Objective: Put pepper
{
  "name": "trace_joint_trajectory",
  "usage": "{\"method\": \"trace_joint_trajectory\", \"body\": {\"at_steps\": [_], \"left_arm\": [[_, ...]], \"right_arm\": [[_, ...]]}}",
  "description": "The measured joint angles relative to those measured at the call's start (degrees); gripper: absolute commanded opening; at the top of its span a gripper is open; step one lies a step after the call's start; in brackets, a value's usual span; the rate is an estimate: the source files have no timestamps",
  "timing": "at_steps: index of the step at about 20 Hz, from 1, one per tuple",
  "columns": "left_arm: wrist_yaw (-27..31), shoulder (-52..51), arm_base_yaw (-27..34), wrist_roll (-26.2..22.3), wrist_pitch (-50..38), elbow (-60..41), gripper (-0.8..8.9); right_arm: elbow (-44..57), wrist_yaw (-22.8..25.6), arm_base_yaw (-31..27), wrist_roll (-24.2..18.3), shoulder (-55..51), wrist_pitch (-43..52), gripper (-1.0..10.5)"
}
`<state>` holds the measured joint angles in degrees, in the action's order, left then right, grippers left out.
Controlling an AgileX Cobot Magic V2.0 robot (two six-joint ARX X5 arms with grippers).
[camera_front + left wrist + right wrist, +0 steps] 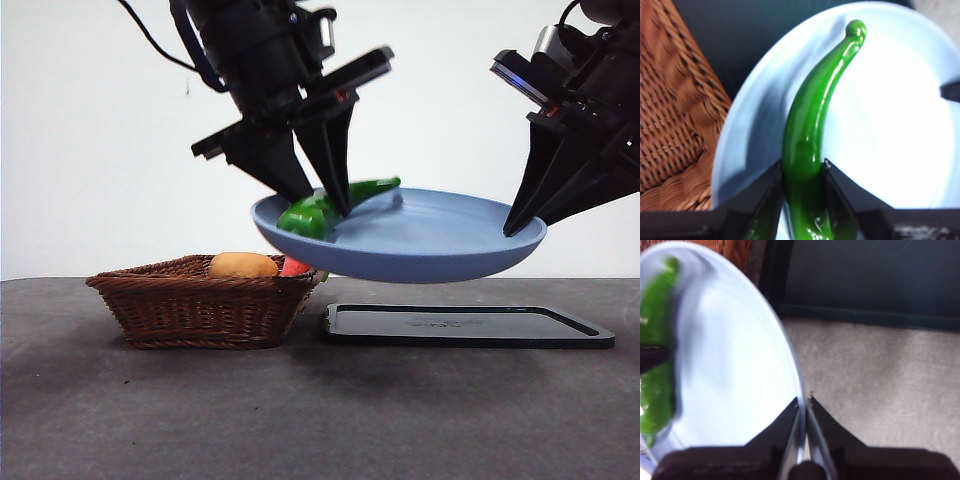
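The glossy green pepper (322,208) lies in a light blue plate (440,245) held in the air above the table. My left gripper (322,200) is shut on the pepper's thick end; in the left wrist view the pepper (812,115) runs out between the jaws, its curved tip over the plate (900,115). My right gripper (525,222) is shut on the plate's rim at the right. In the right wrist view its jaws pinch the rim (801,405) and the pepper (657,340) shows at the plate's far side.
A brown wicker basket (200,305) stands on the dark table at the left, holding a tan potato-like lump (243,265) and a red-orange vegetable (295,266). A flat black tray (465,326) lies under the raised plate.
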<state>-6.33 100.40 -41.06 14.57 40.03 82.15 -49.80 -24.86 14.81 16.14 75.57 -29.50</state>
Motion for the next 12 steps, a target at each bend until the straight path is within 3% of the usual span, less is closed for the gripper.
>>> {"method": "trace_joint_trajectory", "body": {"at_steps": [5, 12], "left_arm": [[0.15, 0.33, -0.24, -0.48, -0.22, 0.0, 2.12], [-0.07, 0.33, -0.74, -0.63, -0.09, 0.0, 2.53]], "right_arm": [[0.0, 0.17, 0.52, 0.68, 0.0, -0.07, 0.1], [0.0, 0.22, 0.52, 0.83, 0.0, -0.26, 0.1]]}}
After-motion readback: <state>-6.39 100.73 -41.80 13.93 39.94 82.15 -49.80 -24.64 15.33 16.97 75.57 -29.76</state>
